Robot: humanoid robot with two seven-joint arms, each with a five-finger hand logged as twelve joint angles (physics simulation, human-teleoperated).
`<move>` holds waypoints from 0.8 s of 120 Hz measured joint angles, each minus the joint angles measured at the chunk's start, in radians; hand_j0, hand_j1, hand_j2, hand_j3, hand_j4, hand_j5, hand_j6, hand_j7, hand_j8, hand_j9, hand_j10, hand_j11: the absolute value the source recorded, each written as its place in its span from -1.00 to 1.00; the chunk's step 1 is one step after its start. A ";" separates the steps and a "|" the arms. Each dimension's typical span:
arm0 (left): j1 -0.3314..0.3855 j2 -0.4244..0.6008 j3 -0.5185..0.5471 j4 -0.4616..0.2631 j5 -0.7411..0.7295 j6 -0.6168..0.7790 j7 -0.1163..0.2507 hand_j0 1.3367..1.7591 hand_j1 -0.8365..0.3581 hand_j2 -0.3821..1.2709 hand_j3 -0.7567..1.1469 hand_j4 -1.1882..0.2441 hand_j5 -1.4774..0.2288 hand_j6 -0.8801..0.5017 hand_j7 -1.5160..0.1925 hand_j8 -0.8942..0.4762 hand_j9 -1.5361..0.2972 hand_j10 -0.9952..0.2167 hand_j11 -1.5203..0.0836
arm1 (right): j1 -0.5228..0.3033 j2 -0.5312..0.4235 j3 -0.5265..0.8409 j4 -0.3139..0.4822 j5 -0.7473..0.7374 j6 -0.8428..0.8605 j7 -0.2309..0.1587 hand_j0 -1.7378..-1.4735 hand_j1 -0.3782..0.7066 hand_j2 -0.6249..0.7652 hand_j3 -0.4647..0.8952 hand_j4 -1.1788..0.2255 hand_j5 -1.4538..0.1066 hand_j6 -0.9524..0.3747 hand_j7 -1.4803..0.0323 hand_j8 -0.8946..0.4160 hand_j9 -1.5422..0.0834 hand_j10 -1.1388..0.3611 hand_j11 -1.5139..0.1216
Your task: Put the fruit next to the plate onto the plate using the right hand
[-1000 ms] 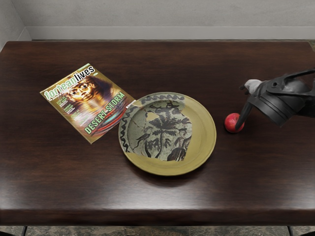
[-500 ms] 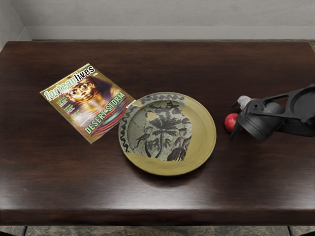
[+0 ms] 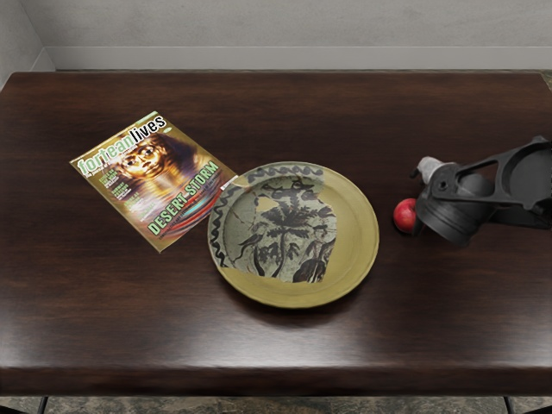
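Note:
A small red fruit (image 3: 403, 215) lies on the dark table just right of the plate (image 3: 358, 259), a wide olive dish with a dark painted figure scene. My right hand (image 3: 442, 207) comes in from the right edge. It sits low against the fruit's right side and covers part of it. The black wrist and palm hide how the hand meets the fruit. The fruit rests on the tabletop, apart from the plate's rim by a small gap. The left arm does not show.
A magazine (image 3: 153, 178) lies flat at the left of the plate, one corner close to its rim. The wooden table (image 3: 276, 336) runs to a front edge near the bottom of the view, with a wall behind.
My right hand has dropped and shifted left onto the fruit's right side, then settled there. The fruit, plate and magazine have stayed in place.

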 joint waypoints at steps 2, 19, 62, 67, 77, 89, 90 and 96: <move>0.000 0.000 0.000 0.000 0.000 0.000 0.000 0.52 0.97 -0.54 -0.20 0.65 0.72 0.26 0.76 0.29 0.66 0.63 0.88 | 0.001 0.004 -0.003 0.001 0.000 0.000 0.000 -0.40 -0.42 -0.17 -0.32 0.34 0.47 0.07 0.55 0.00 0.52 0.20 0.47; 0.000 0.000 0.000 0.000 0.000 0.000 0.000 0.52 0.97 -0.54 -0.20 0.65 0.72 0.26 0.76 0.29 0.66 0.63 0.88 | 0.007 0.030 -0.027 0.013 0.001 0.000 0.000 -0.40 -0.42 -0.17 -0.32 0.34 0.47 0.07 0.55 0.00 0.52 0.20 0.47; 0.000 0.000 0.000 0.000 0.000 0.000 0.000 0.52 0.97 -0.54 -0.20 0.65 0.72 0.26 0.76 0.29 0.66 0.63 0.88 | 0.032 0.052 -0.037 0.040 0.004 0.000 0.000 -0.40 -0.32 -0.18 -0.32 0.27 0.39 0.01 0.47 -0.07 0.44 0.14 0.40; 0.000 0.000 0.000 0.000 0.000 0.000 0.000 0.52 0.97 -0.54 -0.20 0.65 0.72 0.26 0.76 0.29 0.66 0.63 0.88 | 0.033 0.051 -0.043 0.040 0.005 0.000 0.000 -0.40 -0.30 -0.18 -0.32 0.26 0.38 -0.01 0.45 -0.08 0.43 0.13 0.39; 0.000 0.000 0.000 0.000 0.000 0.000 0.000 0.52 0.97 -0.54 -0.20 0.65 0.72 0.26 0.76 0.29 0.66 0.63 0.88 | 0.033 0.050 -0.051 0.040 0.006 0.000 0.000 -0.40 -0.26 -0.19 -0.32 0.24 0.35 -0.03 0.42 -0.11 0.40 0.10 0.36; 0.000 0.000 0.000 0.000 0.000 0.000 0.000 0.52 0.97 -0.54 -0.20 0.65 0.72 0.26 0.76 0.29 0.66 0.63 0.88 | 0.034 0.049 -0.054 0.040 0.007 0.000 0.000 -0.40 -0.23 -0.19 -0.32 0.22 0.33 -0.05 0.40 -0.13 0.38 0.09 0.34; 0.000 0.000 0.000 0.000 0.000 0.000 0.000 0.52 0.97 -0.54 -0.20 0.65 0.72 0.26 0.76 0.29 0.66 0.63 0.88 | 0.034 0.049 -0.054 0.040 0.007 0.000 0.000 -0.40 -0.23 -0.19 -0.32 0.22 0.32 -0.05 0.40 -0.13 0.38 0.09 0.34; 0.000 0.000 0.000 0.000 0.000 0.000 0.000 0.52 0.97 -0.54 -0.20 0.65 0.72 0.26 0.76 0.29 0.66 0.63 0.88 | 0.034 0.048 -0.055 0.040 0.008 0.000 0.000 -0.40 -0.22 -0.19 -0.32 0.21 0.32 -0.06 0.39 -0.14 0.37 0.08 0.33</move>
